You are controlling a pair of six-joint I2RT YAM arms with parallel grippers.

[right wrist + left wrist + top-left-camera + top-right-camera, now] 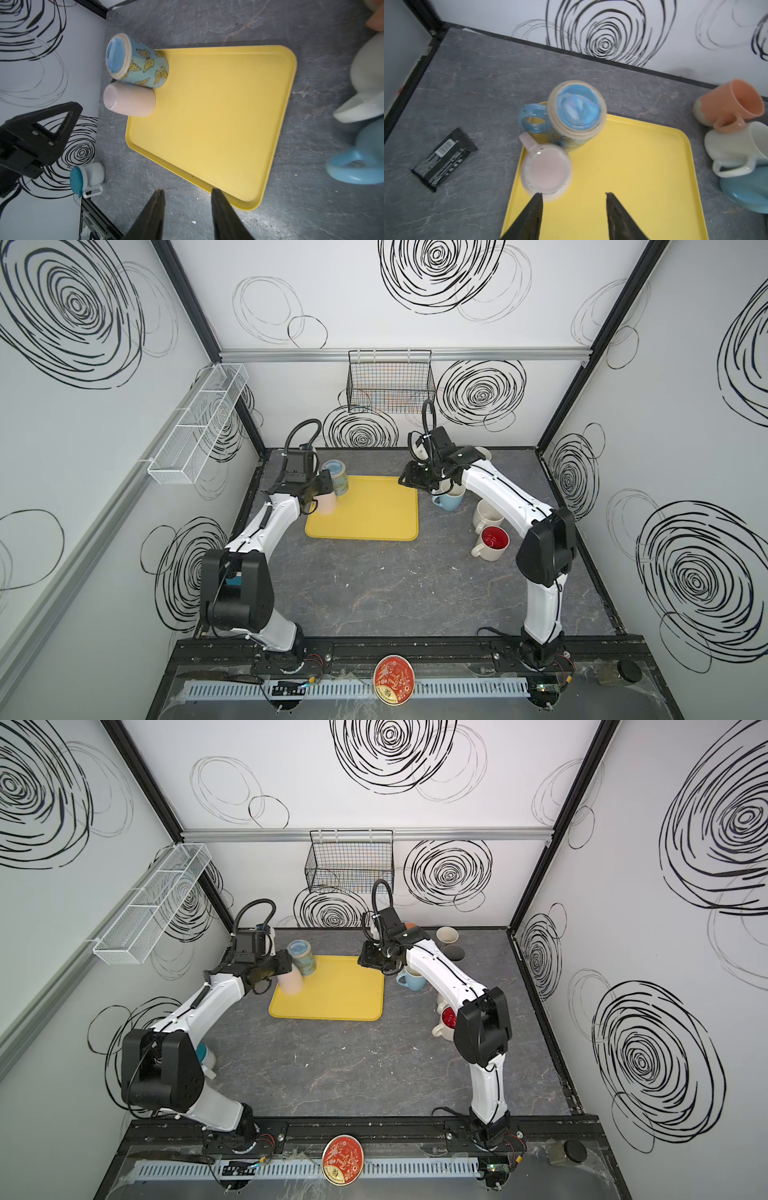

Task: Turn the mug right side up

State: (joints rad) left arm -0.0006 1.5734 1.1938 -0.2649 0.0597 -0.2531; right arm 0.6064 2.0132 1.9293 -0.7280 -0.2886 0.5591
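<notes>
Pink mug (546,170) sits base-up on the yellow tray (633,166), at the tray's 10 o'clock corner in both top views; it touches the butterfly mug (577,112), also base-up; pink one looks like the target, since the left gripper (573,194) is near it. Left gripper spread, pinching nothing; the mug lies off-centre, below the fingers (535,207), not between the two. Right gripper (187,190) spread too, nothing in it, hanging over the bench (374,585) by the tray's 1 o'clock corner.

Risks: closing from here would likely shut on air above the pink mug instead of straddling it; a shove to the pink mug would go into the butterfly mug, which stands on the tray's very corner with its handle out over the bench, so it could tip off the rim; glazed wall may slip mid-flip; both handles crowd the same side, so a finger could snag.

Containers:
- tray holds only the two mugs;
- at the tray's 3 o'clock, light blue mug (449,502) with a white mug (733,149) and an orange mug (733,99) in a row behind it;
- red-lined mug (494,541) upright, nothing visible inside;
- wire basket (390,385) at 12 o'clock and mesh basket (195,423) at 9 o'clock; contents not discernible.
</notes>
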